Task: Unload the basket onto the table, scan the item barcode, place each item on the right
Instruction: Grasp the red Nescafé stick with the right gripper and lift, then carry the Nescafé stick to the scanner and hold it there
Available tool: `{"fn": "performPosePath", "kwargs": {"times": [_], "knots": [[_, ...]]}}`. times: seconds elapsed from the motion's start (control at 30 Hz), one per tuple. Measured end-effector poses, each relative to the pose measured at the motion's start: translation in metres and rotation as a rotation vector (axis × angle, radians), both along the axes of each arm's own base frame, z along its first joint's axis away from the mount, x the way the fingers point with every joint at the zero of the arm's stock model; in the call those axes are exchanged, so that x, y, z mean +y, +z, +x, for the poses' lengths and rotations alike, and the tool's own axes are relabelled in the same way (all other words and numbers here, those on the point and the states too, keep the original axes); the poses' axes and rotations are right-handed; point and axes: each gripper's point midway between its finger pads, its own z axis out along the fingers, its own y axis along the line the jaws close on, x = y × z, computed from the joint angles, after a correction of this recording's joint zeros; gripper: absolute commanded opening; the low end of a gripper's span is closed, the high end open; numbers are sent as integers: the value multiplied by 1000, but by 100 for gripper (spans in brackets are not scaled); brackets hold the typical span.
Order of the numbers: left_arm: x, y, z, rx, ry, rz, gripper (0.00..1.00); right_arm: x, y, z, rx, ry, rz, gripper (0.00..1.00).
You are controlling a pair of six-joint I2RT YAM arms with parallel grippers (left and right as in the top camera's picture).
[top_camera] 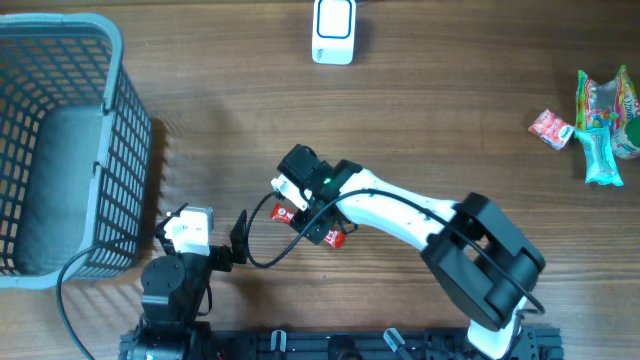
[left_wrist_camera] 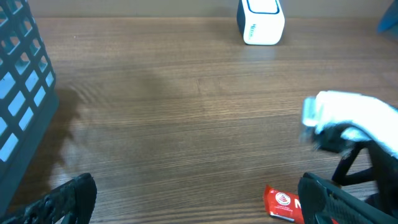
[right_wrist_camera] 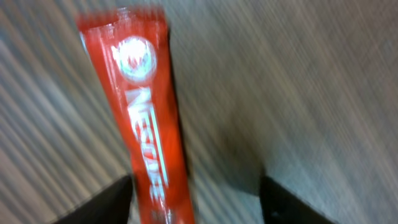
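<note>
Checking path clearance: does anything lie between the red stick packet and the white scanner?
Nothing visible does. Only bare wooden table separates the red stick packet from the white box-shaped scanner; the grey plastic mesh basket and colourful snack packs sit well aside.

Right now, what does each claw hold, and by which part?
Nothing is held. The right claw straddles the red sachet, not clamped on it; the left claw is open and empty.

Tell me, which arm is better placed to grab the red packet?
Right: its claw hangs directly over the red packet, straddling it. The left claw sits off to one side, open and empty.
</note>
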Motion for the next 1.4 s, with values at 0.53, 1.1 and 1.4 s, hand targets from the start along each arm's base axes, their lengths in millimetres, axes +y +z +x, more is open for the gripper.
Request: {"fn": "performPosePath", "kwargs": {"times": [0.53, 1.1, 1.4], "knots": [[0, 0, 0, 0, 0, 0, 100, 15, 91, -22, 598, -238, 244, 4], [0, 0, 0, 0, 0, 0, 100, -3, 184, -2, 1291, -724, 558, 4], [0, 0, 0, 0, 0, 0, 100, -11, 107, 103, 488, -645, 522, 4]]}}
